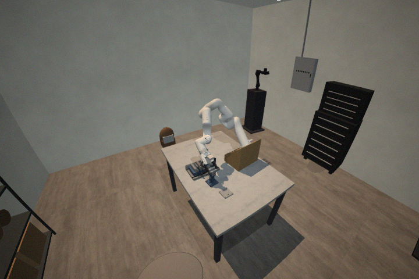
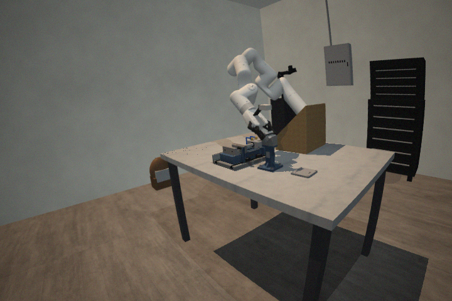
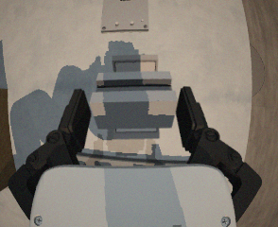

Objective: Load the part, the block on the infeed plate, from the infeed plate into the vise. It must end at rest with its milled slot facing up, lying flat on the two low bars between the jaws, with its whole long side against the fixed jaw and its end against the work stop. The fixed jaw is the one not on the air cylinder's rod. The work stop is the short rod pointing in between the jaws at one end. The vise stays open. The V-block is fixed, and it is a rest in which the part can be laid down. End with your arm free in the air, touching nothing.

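The part, a grey block with a darker band across its upward face, lies on top of the blue V-block, as the exterior view also shows. My gripper is open and straddles the part, one black finger on each side and close to its ends. It also shows in the exterior view. The infeed plate lies bare on the table beyond the V-block. The vise stands open to the left of the V-block, and its bars and work stop are too small to make out.
A tilted cardboard box stands on the table right behind the V-block, next to my arm. In the top view the vise, the V-block and the infeed plate stand in a row.
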